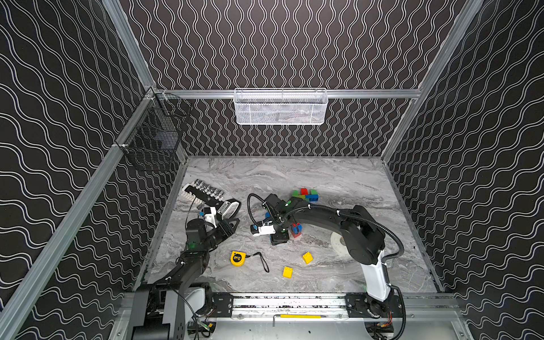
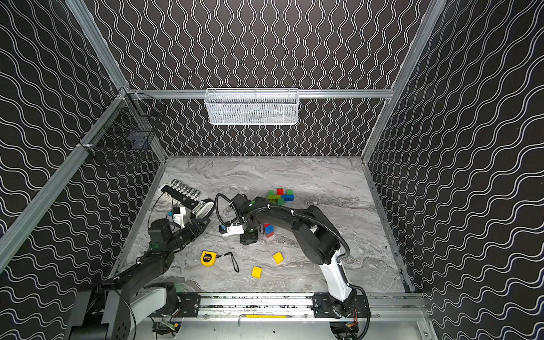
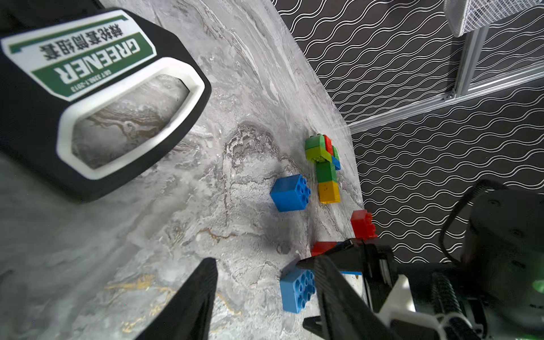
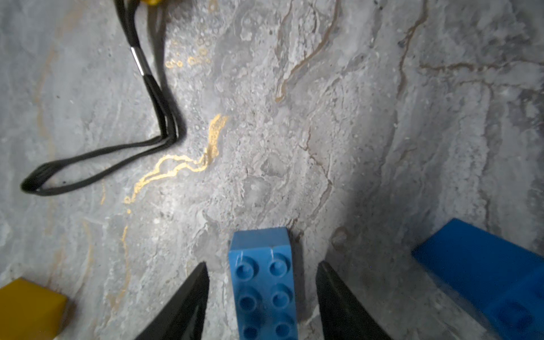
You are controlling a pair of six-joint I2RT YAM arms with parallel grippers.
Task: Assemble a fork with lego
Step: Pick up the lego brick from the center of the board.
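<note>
A blue oblong brick (image 4: pixel 262 294) is straddled by the right gripper (image 4: pixel 262 265), with gaps seen on both sides. The left gripper (image 3: pixel 255 262) is seen parted, empty.

Pair of arms, matte black jointed links
- Right arm (image 1: pixel 323 216), base at 5 o'clock: white base link (image 1: pixel 375 276), ribbed black conduit (image 1: pixel 398 242), white wrist camera block (image 1: pixel 263 230)
- Left arm (image 1: pixel 191 265), base at 7 o'clock: green status light (image 1: pixel 192 245)
- Right gripper (image 4: pixel 262 264): tapered black fingers (image 4: pixel 182 303)
</note>
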